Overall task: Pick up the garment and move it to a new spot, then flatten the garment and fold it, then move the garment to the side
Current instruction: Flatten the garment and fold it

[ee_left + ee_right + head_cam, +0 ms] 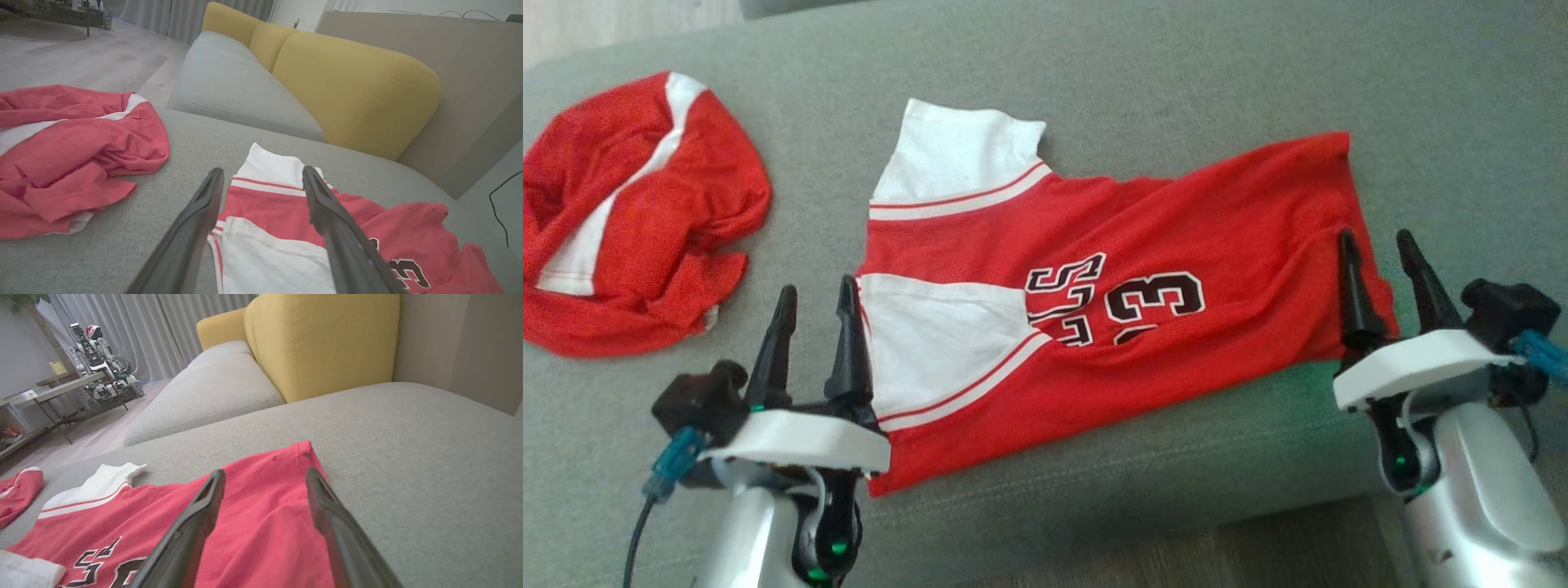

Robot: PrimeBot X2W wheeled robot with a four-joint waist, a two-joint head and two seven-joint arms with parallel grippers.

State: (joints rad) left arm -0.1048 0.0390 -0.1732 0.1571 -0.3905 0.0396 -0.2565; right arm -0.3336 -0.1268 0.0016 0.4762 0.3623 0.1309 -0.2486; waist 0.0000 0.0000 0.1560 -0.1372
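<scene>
The head view looks steeply down on the sofa [1176, 82]. Both wrist views sit low and close over the jersey [1217, 212], left at its white end, right at its red end, facing the backrest [351, 85]. All three share the jersey.

The sofa seat [1176, 82] is coarse woven cloth, matt. The jersey [1143, 245] is thin, matt knit cloth with a fine mesh grain; the crumpled shirt [629, 220] by the seat's left edge is the same cloth. The yellow cushion [351, 90] is finer cloth with a stitched seam. The left gripper [817, 286] and right gripper [1375, 235] have dull plastic fingers. The floor [81, 61] looks like wood.
</scene>
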